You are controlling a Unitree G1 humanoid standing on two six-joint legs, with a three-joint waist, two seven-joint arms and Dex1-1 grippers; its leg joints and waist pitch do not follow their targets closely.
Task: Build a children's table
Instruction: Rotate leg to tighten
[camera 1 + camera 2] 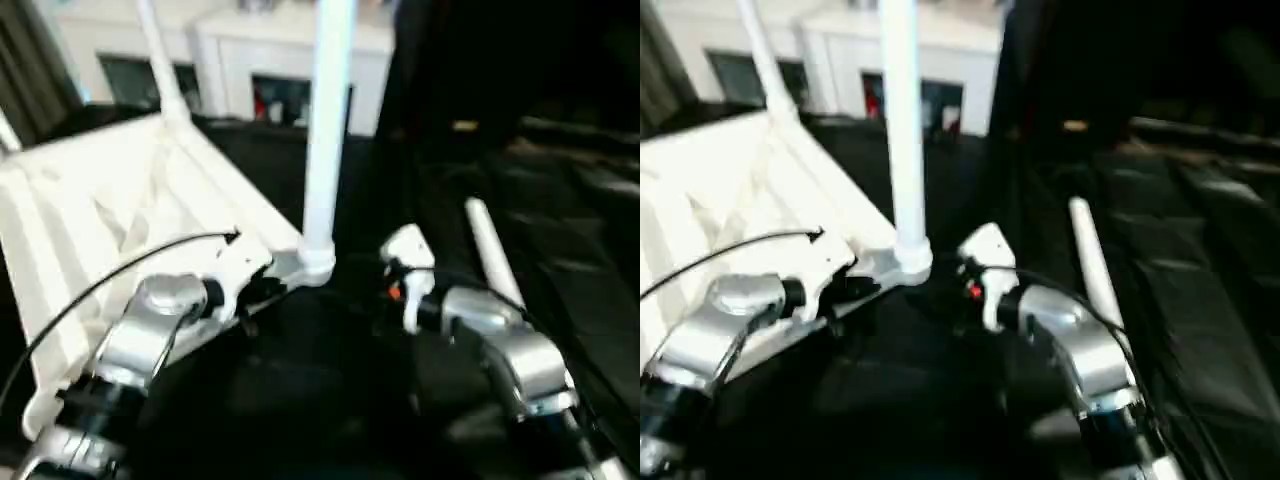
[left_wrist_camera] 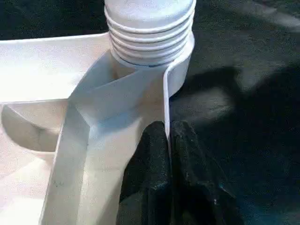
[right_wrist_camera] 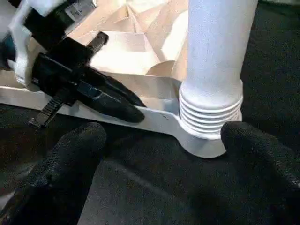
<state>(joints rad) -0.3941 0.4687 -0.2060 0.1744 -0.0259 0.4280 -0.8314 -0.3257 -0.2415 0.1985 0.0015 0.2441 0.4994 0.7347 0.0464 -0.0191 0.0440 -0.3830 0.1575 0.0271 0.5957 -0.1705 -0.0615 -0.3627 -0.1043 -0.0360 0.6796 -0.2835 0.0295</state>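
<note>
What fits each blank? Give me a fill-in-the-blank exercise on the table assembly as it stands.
1. The left gripper is ____ on the tabletop's rim.
2. The right gripper stands ____, with the corner socket between its fingers.
3. The leg in that socket stands ____.
4. Another leg lies loose on the ____ surface.

Missing words: shut; open; upright; black

- The tabletop lies upside down on the left, tilted.
- One leg stands upright in the near corner socket.
- A second leg stands at the far corner.
- A loose leg lies on the black surface to the right.
- A cabinet stands behind.
</note>
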